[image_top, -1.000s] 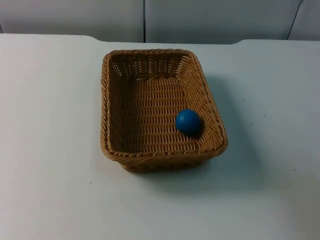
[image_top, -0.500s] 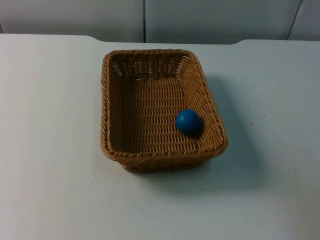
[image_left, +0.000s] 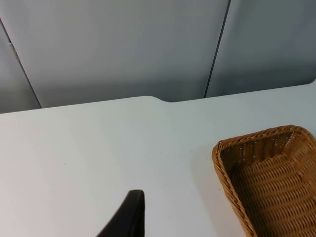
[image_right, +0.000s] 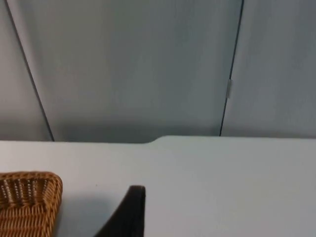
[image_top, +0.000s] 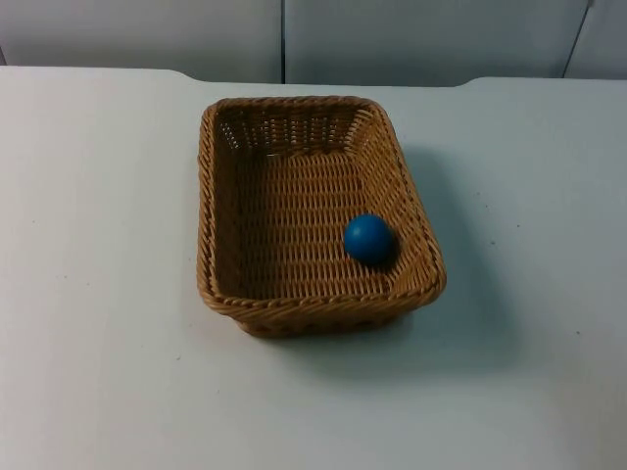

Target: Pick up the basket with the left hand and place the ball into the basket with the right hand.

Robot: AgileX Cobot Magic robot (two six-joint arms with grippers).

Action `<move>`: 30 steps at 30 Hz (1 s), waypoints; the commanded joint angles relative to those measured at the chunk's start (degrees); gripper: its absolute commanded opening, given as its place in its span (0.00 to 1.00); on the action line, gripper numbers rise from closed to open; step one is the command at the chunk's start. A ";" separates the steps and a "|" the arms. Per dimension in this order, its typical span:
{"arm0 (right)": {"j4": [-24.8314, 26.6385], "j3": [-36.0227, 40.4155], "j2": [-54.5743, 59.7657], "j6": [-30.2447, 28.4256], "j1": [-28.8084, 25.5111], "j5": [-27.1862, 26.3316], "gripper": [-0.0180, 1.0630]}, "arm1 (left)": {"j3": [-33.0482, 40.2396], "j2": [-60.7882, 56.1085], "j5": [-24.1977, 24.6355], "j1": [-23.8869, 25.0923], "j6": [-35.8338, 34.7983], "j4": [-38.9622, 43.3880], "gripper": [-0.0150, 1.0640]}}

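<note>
A brown wicker basket (image_top: 203, 196) rests flat on the white table, in the middle of the top view. A blue ball (image_top: 368, 238) lies inside it, against the near right wall. My left gripper (image_left: 131, 215) is moving up above the table to the basket's left, well apart from the basket's corner (image_left: 256, 137). My right gripper (image_right: 132, 212) is on the other side, also apart from the basket's rim (image_right: 29, 176). Neither gripper touches the basket or the ball.
The white table (image_top: 98, 294) spreads out on all sides of the basket. A grey partition wall (image_top: 392, 39) with vertical seams closes off the table's far edge.
</note>
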 commanded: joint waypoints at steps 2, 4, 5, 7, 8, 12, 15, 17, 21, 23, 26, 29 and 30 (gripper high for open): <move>0.65 0.17 -0.95 0.26 -0.20 6.57 0.94 | 1.59 -2.30 0.58 -0.10 1.01 1.45 0.99; 2.46 0.36 -4.18 0.26 -0.20 7.90 0.94 | 4.02 -5.87 -0.30 -0.10 1.01 1.85 0.99; 2.73 0.36 -6.71 0.26 -0.20 8.17 0.94 | 5.79 -7.90 -0.96 -0.54 1.11 2.37 0.99; 2.73 0.36 -12.51 0.14 -0.20 11.99 0.94 | 9.36 -13.55 -2.14 -1.78 1.11 4.30 0.99; 2.73 0.36 -12.51 0.14 -0.20 11.99 0.94 | 9.36 -13.55 -2.14 -1.78 1.11 4.30 0.99; 1.88 0.36 -23.59 -0.25 1.41 21.13 0.94 | 16.78 -25.42 -2.27 -2.36 1.11 5.93 0.99; 1.57 0.36 -28.02 -0.38 3.25 22.40 0.94 | 19.76 -30.93 -2.27 -2.36 1.11 7.07 0.99; -0.05 0.36 -31.58 -0.38 4.53 25.78 0.94 | 22.01 -36.55 -1.91 -2.36 1.11 7.45 0.99; 0.07 0.36 -36.17 -0.38 6.05 35.65 0.94 | 24.16 -44.12 1.50 -2.36 1.11 7.60 0.99; 0.17 0.36 -38.10 -0.38 6.15 40.19 0.94 | 24.80 -47.36 4.26 -2.36 1.11 7.69 0.99; 0.17 0.36 -39.90 -0.38 6.15 43.57 0.94 | 25.75 -49.97 6.68 -2.36 1.11 7.35 0.99; 0.17 0.47 -41.45 -0.38 6.15 45.82 0.94 | 27.10 -52.30 8.59 -2.36 1.11 5.74 0.99; 0.63 0.98 -42.37 -0.38 6.15 46.58 0.94 | 28.24 -53.22 9.60 -2.36 1.11 4.71 0.99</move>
